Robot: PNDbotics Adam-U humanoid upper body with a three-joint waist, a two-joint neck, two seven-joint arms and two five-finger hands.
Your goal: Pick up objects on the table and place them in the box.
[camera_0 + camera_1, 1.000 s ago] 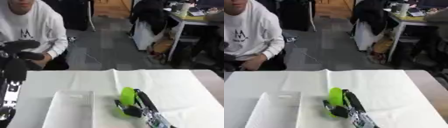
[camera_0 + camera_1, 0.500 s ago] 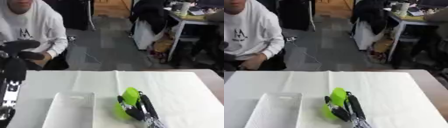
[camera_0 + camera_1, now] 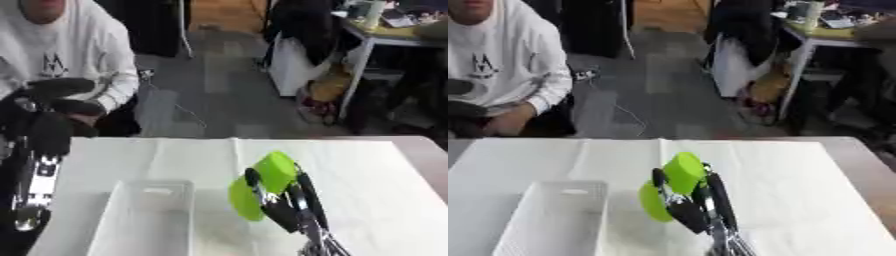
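- Your right hand (image 3: 284,207) has fingers curled round the bright green plastic object (image 3: 261,184), lifted above the tabletop's (image 3: 376,170) near middle.
- White rectangular plastic box (image 3: 144,220) sits just left, near edge.
- Release early and the object could miss the box rim.
- Left hand (image 3: 52,107) idle at left edge, fingers open, empty.

No readable text, label or number anywhere except a dark letter M on a white sweatshirt (image 3: 500,60).

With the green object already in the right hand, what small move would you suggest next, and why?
Probably carry it left until it is over the box. The right hand has its fingers curled round the green object, held up beside the white box, which lies to its left and looks empty.
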